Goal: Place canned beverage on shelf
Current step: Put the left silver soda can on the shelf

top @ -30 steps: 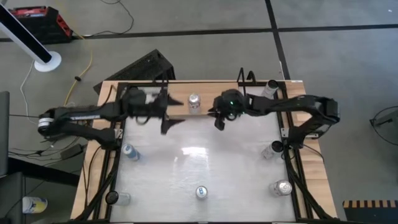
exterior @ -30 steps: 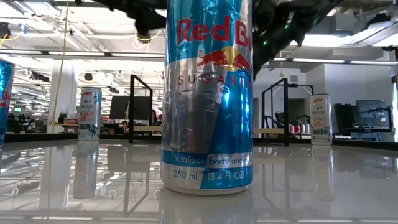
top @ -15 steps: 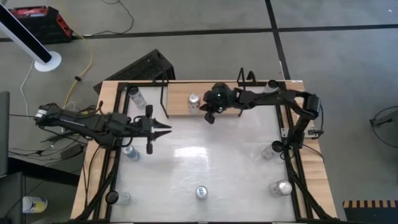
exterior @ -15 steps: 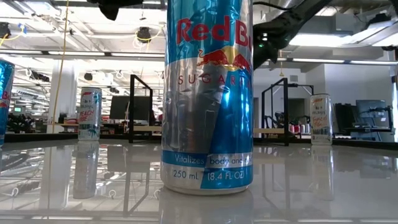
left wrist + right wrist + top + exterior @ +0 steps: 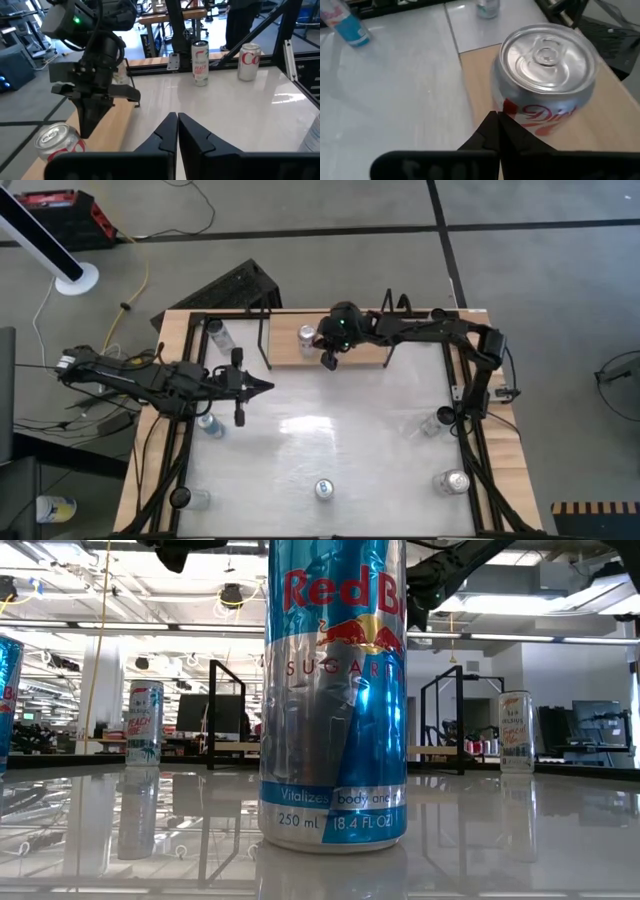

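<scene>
High view: can (image 5: 306,336) seen upright on shelf (image 5: 362,352), right gripper (image 5: 327,362) just beside it, fingers together. Left gripper (image 5: 266,387) over table's (image 5: 330,430) left part.
Left wrist view: fingers pressed together, nothing held.
Right wrist view: can on shelf board, ungripped.

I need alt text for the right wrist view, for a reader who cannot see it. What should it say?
A silver Diet Coke can stands upright on the light-wood shelf, seen from above, with the right gripper shut and empty just in front of it. Beyond lies the white tabletop, with a blue can and another can farther off.
</scene>
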Robot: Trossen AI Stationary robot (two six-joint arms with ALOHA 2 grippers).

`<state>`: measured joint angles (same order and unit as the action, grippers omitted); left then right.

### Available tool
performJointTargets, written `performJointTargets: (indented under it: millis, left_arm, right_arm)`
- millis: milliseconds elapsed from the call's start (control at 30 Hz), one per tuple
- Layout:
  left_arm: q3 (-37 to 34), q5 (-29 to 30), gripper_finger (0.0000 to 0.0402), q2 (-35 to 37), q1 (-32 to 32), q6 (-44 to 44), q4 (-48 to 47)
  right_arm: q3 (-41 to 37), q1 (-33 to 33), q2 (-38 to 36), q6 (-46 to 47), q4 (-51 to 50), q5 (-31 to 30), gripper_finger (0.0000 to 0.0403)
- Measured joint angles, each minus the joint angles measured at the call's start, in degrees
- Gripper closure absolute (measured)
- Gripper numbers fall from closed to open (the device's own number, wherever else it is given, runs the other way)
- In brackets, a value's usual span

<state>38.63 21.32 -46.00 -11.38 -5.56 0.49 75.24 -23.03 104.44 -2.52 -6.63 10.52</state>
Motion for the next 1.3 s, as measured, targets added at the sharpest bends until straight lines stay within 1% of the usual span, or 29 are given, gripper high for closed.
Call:
performJointTargets:
  millis: [233, 367, 467, 533, 600, 667, 767, 867, 933, 1000, 1067, 1233, 1300]
  left_arm:
    - [0.0, 0.1, 0.0401, 0.0, 0.0, -0.8, -0.3]
    - [0.0, 0.2, 0.0401, 0.0, 0.0, -1.6, -0.3]
    - [-0.1, 1.5, 0.0401, -0.3, 0.0, -2.2, -0.8]
    - [-0.6, 3.3, 0.0401, -0.6, 0.1, -2.2, -1.1]
    - [-1.2, 4.7, 0.0401, -1.5, 0.8, -2.2, -1.1]
    - [-2.4, 4.6, 0.0401, -3.0, 2.3, -2.5, 1.5]
    - [-4.0, 4.0, 0.0401, -7.9, 6.6, -3.0, 10.2]
    - [-3.3, 0.0, 0.0402, -14.9, 11.7, -3.0, 13.8]
    - [-1.1, -1.9, 0.0401, -19.5, 14.6, -3.0, 14.5]
    - [2.2, -2.1, 0.0401, -23.7, 16.8, -2.9, 15.0]
    - [5.3, -2.4, 0.0401, -27.4, 18.8, -2.6, 14.9]
    - [12.5, -8.2, 0.0401, -37.1, 22.8, 0.5, 13.9]
    - [15.2, -7.9, 0.0401, -40.6, 23.4, 0.8, 13.7]
  right_arm:
    - [0.0, -0.5, 0.0, 0.0, -0.8, -0.1, 0.0379]
    - [0.0, -0.6, 0.0, 1.0, 2.8, -0.1, 0.0384]
    - [0.0, -0.7, 0.0, 1.7, 4.2, -0.1, 0.0385]
    - [0.0, -0.7, -0.2, 2.4, 2.6, 0.2, 0.0382]
    - [0.0, -0.7, -1.5, 2.5, -1.4, 2.0, 0.0379]
    - [0.1, -0.4, -3.2, 2.2, -3.6, 2.8, 0.0378]
    - [0.0, 0.1, -6.7, 1.5, -9.9, 2.9, 0.0381]
    - [0.0, 0.9, -11.2, 0.3, -15.7, 2.4, 0.0383]
    - [0.0, 1.2, -14.9, -0.3, -18.6, 0.7, 0.0381]
    - [-0.2, 1.6, -18.8, -0.4, -21.8, -1.4, 0.0378]
    - [-1.6, 1.5, -22.5, -0.6, -22.4, -2.9, 0.0376]
    - [-6.1, 0.4, -31.4, -0.7, -23.2, -4.9, 0.0380]
    - [-8.6, -0.4, -34.5, -0.6, -23.0, -4.9, 0.0381]
